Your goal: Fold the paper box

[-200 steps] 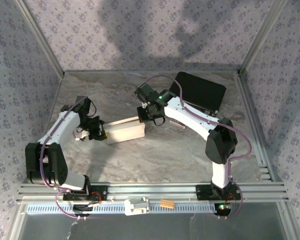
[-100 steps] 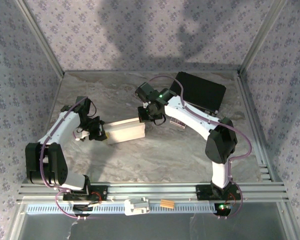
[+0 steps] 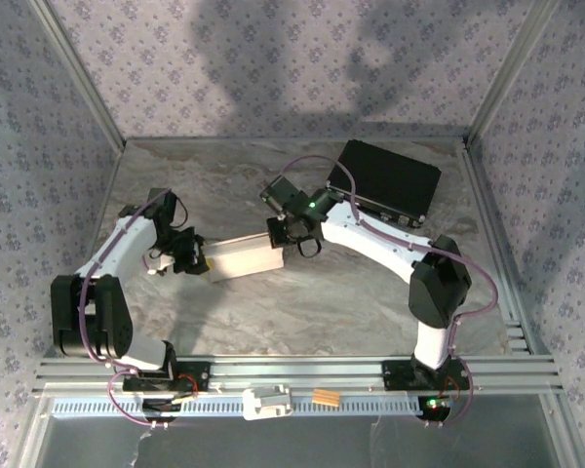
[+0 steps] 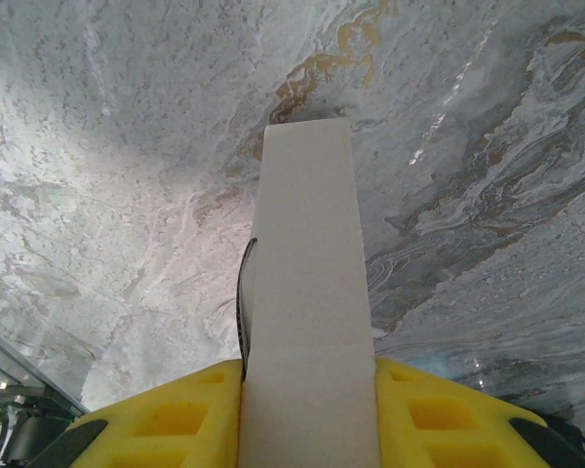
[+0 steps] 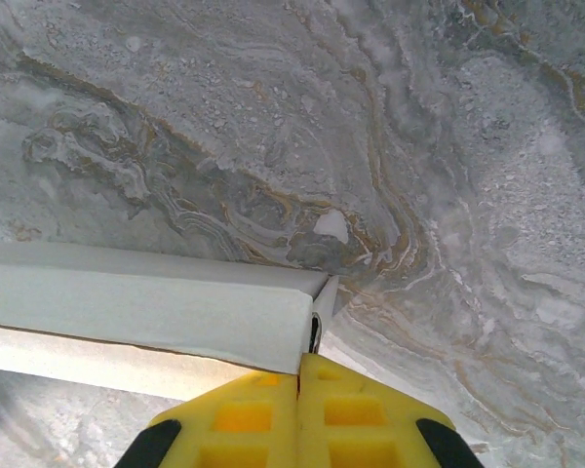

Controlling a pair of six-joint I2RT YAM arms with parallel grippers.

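Note:
The white paper box (image 3: 246,255) lies on the marble table, long side running left to right. My left gripper (image 3: 197,256) is shut on its left end. In the left wrist view the box (image 4: 307,283) runs up between the two yellow fingers (image 4: 171,419), which press both its faces. My right gripper (image 3: 285,240) is shut on the edge of the lid, with its tips at the box's right end. In the right wrist view its closed tips (image 5: 300,363) touch the corner of the box (image 5: 146,304), beside a small end flap (image 5: 324,295).
A black rectangular case (image 3: 385,182) lies at the back right, behind the right arm. Patterned walls close in the table on three sides. A metal rail (image 3: 302,372) runs along the near edge, with a white piece (image 3: 266,402) and an orange piece (image 3: 325,398) below it.
The right gripper has shifted slightly forward and left against the box's right end, and the box now lies flatter and more level. The left gripper has kept its hold.

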